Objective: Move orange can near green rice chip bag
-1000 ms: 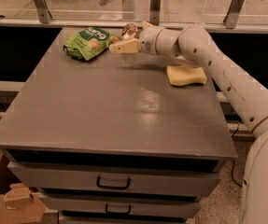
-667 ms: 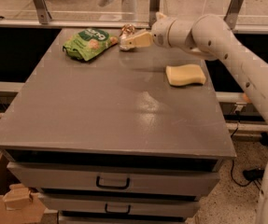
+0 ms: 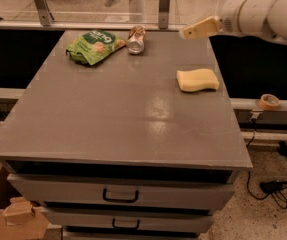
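Observation:
The orange can (image 3: pixel 136 39) lies on its side at the far edge of the grey table (image 3: pixel 113 119), its silver end facing me. The green rice chip bag (image 3: pixel 94 46) lies flat just left of the can, a small gap between them. My gripper (image 3: pixel 199 29) hangs in the air above the table's far right corner, well right of the can and clear of it. It holds nothing that I can see.
A pale yellow sponge (image 3: pixel 198 79) lies on the right side of the table. A roll of tape (image 3: pixel 269 101) sits on the ledge right of the table. Drawers (image 3: pixel 120 196) are below the front edge. A cardboard box (image 3: pixel 13 216) stands on the floor at the lower left.
The gripper left the can lying next to the green bag and has drawn back to the right and upward, away from it. The can now lies free on the table.

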Robot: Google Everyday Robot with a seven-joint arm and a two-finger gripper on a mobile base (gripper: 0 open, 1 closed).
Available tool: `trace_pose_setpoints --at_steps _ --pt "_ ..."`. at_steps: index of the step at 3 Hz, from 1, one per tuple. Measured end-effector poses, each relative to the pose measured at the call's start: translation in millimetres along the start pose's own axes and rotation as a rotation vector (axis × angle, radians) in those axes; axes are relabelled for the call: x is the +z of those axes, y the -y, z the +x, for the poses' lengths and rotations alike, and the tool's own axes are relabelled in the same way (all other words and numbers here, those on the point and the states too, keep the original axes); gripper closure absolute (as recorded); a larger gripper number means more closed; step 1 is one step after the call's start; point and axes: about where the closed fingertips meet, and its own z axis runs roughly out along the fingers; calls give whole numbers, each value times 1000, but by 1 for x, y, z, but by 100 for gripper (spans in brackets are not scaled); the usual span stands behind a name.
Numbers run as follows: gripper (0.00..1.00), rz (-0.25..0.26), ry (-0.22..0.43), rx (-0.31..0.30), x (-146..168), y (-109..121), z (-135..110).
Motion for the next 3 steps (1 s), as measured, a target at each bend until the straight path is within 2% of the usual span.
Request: trace_pose_setpoints --at_steps 1,2,3 --pt "0 161 -53 -74 -77 36 -12" --pt "0 192 -53 -99 -96 41 -26" --pt "0 187 -35 -101 -95 42 -32"
